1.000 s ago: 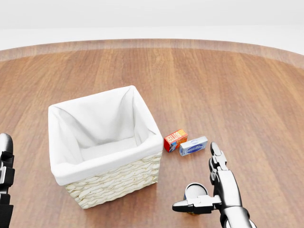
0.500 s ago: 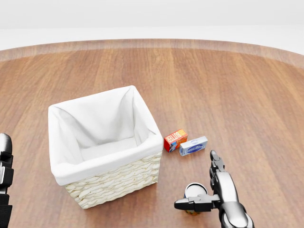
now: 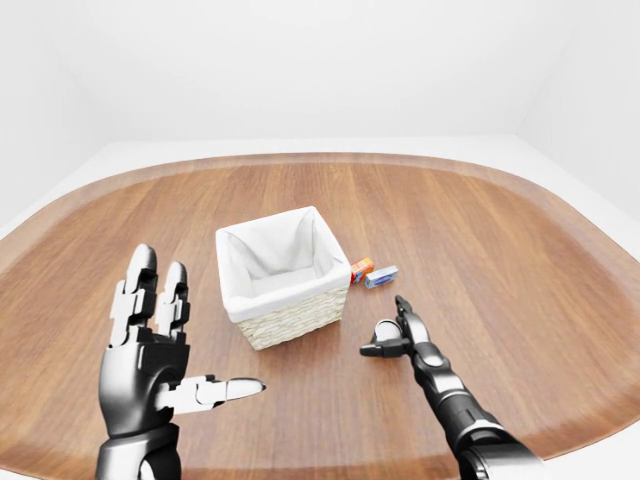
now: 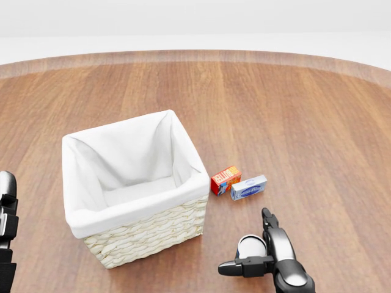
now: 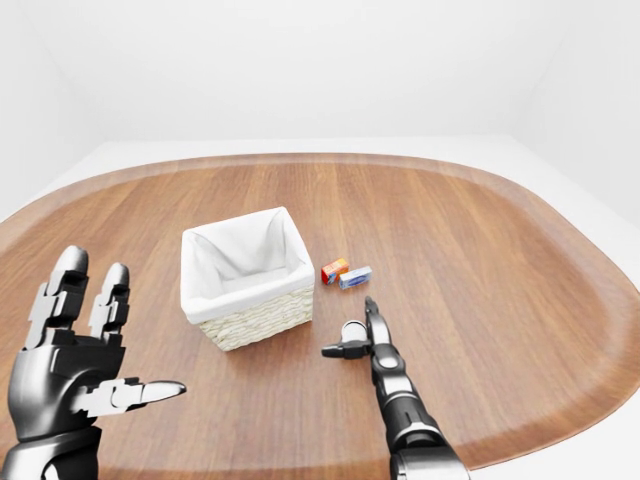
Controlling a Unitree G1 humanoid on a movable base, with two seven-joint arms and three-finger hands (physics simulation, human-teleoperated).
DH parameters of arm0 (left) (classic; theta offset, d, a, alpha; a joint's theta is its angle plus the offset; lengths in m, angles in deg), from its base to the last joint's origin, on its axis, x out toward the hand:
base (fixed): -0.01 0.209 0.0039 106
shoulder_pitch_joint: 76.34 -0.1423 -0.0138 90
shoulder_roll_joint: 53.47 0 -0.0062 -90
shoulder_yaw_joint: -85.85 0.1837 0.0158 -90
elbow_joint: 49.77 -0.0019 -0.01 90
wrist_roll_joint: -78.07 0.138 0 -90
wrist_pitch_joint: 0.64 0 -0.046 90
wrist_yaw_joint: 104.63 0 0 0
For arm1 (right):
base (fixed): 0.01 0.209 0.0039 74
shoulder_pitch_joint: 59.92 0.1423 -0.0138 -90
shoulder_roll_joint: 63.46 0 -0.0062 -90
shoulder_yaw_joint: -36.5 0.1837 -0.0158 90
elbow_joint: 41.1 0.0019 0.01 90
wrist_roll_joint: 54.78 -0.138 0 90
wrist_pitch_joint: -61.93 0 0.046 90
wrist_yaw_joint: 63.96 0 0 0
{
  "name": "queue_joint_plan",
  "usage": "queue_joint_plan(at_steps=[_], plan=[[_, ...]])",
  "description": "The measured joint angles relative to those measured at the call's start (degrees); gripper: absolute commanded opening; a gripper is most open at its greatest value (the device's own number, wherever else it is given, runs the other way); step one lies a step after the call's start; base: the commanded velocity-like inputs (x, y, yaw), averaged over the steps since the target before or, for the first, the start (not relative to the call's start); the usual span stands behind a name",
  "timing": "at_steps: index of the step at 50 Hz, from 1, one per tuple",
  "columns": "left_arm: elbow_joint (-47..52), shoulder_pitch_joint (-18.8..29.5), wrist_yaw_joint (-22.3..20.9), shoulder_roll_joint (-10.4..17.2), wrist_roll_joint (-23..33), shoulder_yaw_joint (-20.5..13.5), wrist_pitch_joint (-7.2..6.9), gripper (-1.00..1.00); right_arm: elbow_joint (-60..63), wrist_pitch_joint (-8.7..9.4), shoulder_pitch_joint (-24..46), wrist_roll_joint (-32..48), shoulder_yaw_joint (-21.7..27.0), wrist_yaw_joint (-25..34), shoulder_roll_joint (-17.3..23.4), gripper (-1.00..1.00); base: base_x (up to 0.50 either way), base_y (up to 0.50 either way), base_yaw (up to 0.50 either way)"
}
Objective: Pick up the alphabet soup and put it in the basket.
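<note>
The alphabet soup (image 4: 250, 246) is a small can with a silvery top, standing on the wooden table right of the basket, near the head view's bottom. My right hand (image 4: 243, 242) is open beside it: the thumb crosses under the can, and the fingers (image 4: 269, 223) run along its right side. The wicker basket (image 4: 153, 235) with a white cloth lining stands left of centre and holds nothing. My left hand (image 3: 200, 325) is raised at the left-eye view's lower left, open with spread fingers, well away from the basket.
A red-orange box (image 4: 225, 179) and a blue-white box (image 4: 248, 187) lie side by side just right of the basket, above the can. The oval wooden table's edge (image 3: 560, 432) curves near my right arm. White floor and walls surround the table.
My right hand has slid down the head view toward the bottom edge, fingers lower beside the can and thumb further left. Can, basket and left hand have not moved.
</note>
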Motion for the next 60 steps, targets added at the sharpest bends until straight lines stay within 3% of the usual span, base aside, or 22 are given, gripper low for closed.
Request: queue_joint_plan(at_steps=[60], plan=[[2.5, -2.6, -2.2, -1.0, -1.2, -0.1, -0.05, 1.00, -8.5, 0.00, 5.3, 7.6, 0.0, -5.1, -0.1, 1.00, 0.00, 0.00, 0.00]])
